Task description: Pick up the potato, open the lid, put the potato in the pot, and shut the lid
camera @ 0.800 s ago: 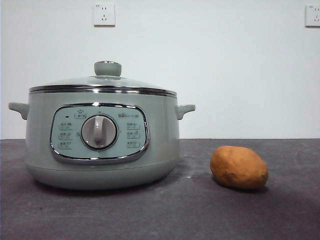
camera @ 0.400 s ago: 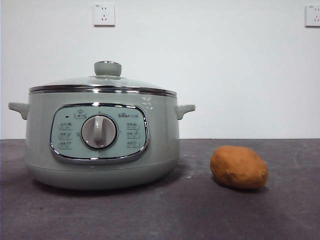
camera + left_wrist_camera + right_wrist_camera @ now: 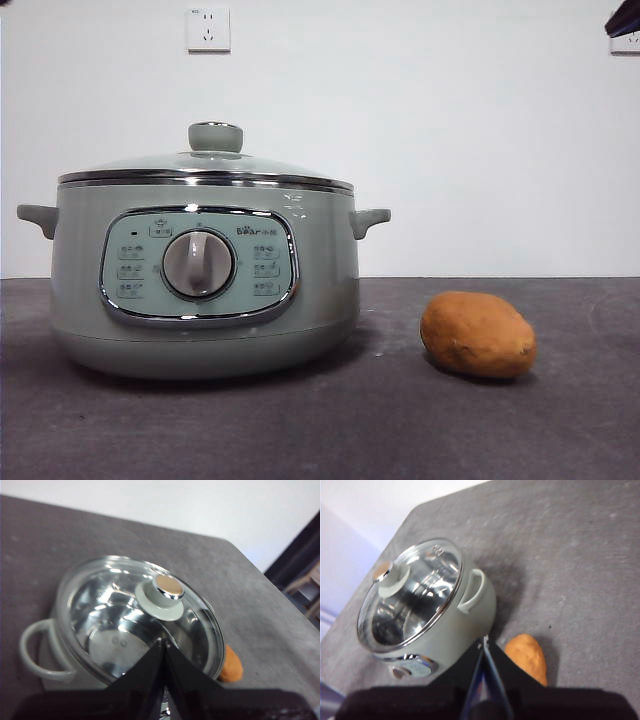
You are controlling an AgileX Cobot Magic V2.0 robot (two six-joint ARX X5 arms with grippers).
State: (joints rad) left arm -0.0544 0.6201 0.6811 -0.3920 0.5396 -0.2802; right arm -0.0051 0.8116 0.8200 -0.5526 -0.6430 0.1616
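Observation:
The pale green pot (image 3: 205, 300) stands on the dark table at the left. Its glass lid (image 3: 200, 166) with the green knob (image 3: 215, 137) is on it. The orange-brown potato (image 3: 478, 334) lies on the table to the right of the pot. My left gripper (image 3: 163, 641) is shut and empty, high up to the left of the pot; the potato (image 3: 231, 665) shows past the pot's rim. My right gripper (image 3: 484, 640) is shut and empty, high up to the right of the potato (image 3: 527, 656). A black arm tip (image 3: 622, 22) shows at the top right corner of the front view.
The dark grey table (image 3: 330, 430) runs to a white wall with two sockets (image 3: 208, 29). The pot's side handles (image 3: 370, 220) stick out left and right. The table's far edge and a dark area beyond it show in the left wrist view (image 3: 295, 560).
A black arm tip has come into the top right corner of the front view, and a small dark speck into the top left. Pot, lid and potato have not moved.

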